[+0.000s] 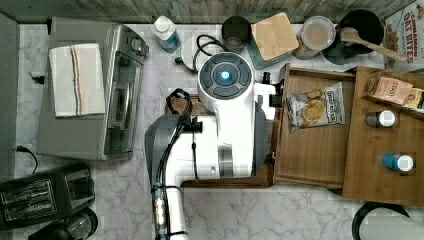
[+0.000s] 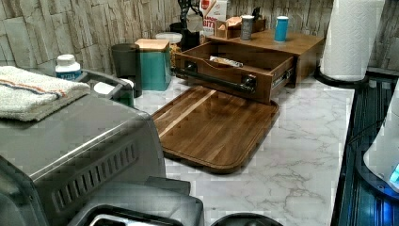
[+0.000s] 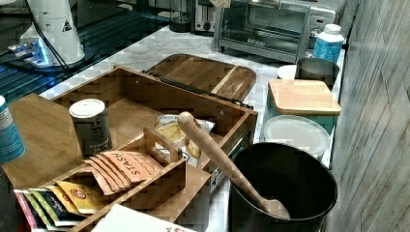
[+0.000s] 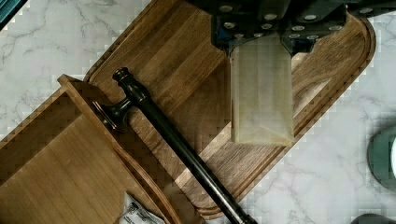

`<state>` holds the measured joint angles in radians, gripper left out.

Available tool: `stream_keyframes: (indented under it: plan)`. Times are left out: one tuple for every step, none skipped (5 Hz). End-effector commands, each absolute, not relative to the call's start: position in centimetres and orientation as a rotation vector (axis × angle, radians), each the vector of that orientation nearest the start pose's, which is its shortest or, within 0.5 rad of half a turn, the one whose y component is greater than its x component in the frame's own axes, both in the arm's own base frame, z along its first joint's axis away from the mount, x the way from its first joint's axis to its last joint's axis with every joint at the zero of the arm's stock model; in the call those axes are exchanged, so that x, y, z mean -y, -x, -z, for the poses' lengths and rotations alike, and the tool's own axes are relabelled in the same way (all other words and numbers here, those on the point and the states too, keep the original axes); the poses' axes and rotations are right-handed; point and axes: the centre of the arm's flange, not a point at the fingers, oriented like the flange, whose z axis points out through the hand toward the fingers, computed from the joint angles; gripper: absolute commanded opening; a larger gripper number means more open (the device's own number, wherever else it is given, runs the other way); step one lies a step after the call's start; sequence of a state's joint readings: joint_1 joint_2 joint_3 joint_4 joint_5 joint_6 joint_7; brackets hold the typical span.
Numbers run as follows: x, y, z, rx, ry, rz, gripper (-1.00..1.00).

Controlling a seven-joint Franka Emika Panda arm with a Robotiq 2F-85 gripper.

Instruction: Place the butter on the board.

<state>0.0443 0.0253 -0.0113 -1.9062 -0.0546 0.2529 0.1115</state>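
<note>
In the wrist view the fingers (image 4: 261, 44) were clamped on the butter (image 4: 261, 93), a pale wrapped stick held above the board (image 4: 177, 70). The board lay on the marble desk (image 2: 301, 141), just beside the open drawer (image 2: 235, 63) with its dark bar handle (image 4: 177, 140). In the right view, tea sachets (image 3: 128, 166) read "STASH". At the top view's far right, a cereal box (image 1: 407, 30) read "OAT BITES".
</note>
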Motion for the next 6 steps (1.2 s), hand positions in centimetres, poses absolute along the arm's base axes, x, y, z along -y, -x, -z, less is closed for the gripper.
stream_keyframes:
  plan:
    - [-1.4,-55.5,-47.3,-1.330,2.950,-0.117,-1.00]
    - [-3.8,-54.1,-46.6,-1.301,2.941,-0.076,-1.00]
    - [-6.0,-52.5,-44.9,-1.252,2.835,-0.069,-1.00]
    - [-8.6,-50.8,-43.5,-1.222,2.848,-0.017,-1.00]
    - [-10.8,-49.3,-41.1,-1.222,2.880,-0.022,-1.00]
    - [-12.5,-47.3,-38.9,-1.230,2.893,0.011,-1.00]
